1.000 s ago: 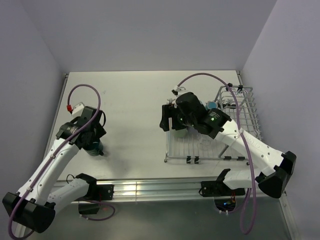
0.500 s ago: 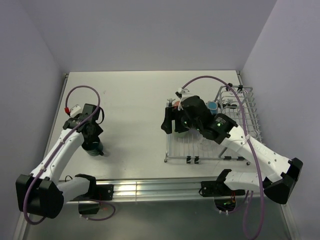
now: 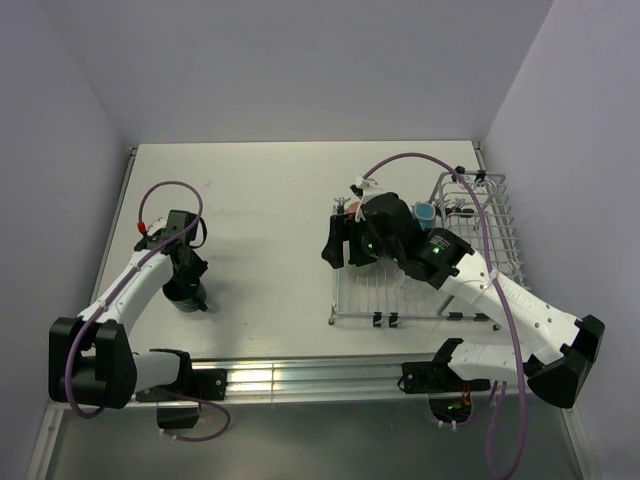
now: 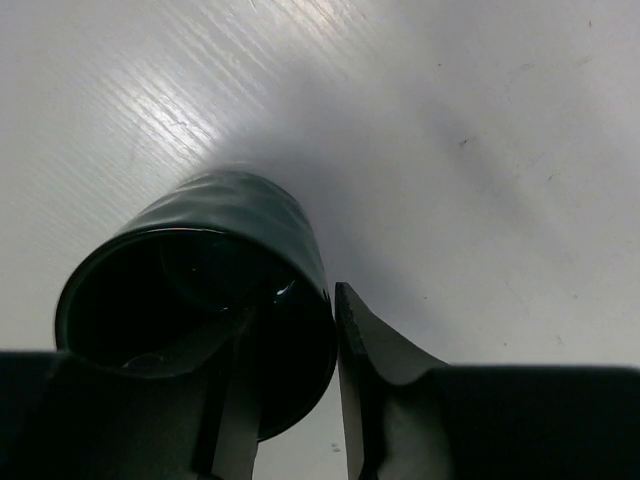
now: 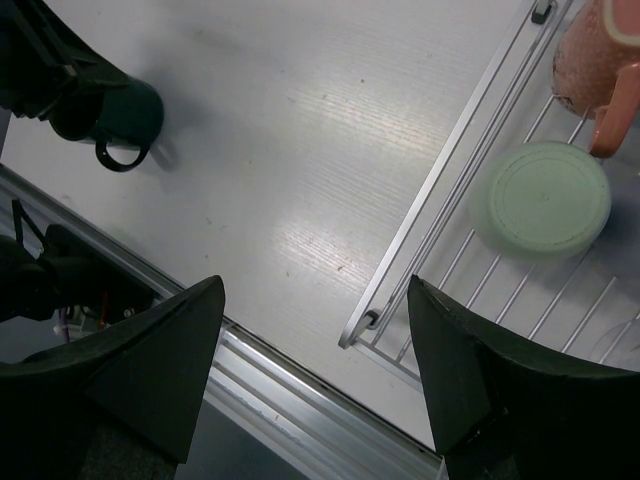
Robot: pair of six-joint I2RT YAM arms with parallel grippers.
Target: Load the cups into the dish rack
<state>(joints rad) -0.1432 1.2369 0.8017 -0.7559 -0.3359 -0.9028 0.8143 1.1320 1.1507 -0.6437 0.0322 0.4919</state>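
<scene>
A dark green mug stands on the white table at the left. My left gripper straddles its rim, one finger inside and one pressed against the outer wall, closing on it. My right gripper is wide open and empty, hovering above the left edge of the silver wire dish rack. An upturned pale green cup and an orange mug sit in the rack. A light blue cup sits by the rack's raised side section. Other cups are hidden under the right arm.
The rack lies at the right of the table, its raised wire section by the right wall. The aluminium rail runs along the near edge. The dark green mug and left arm show far left in the right wrist view.
The left arm's elbow has moved in toward the table while its gripper stayed at the dark green mug. The right gripper has stayed nearly still. The mug has not moved.
</scene>
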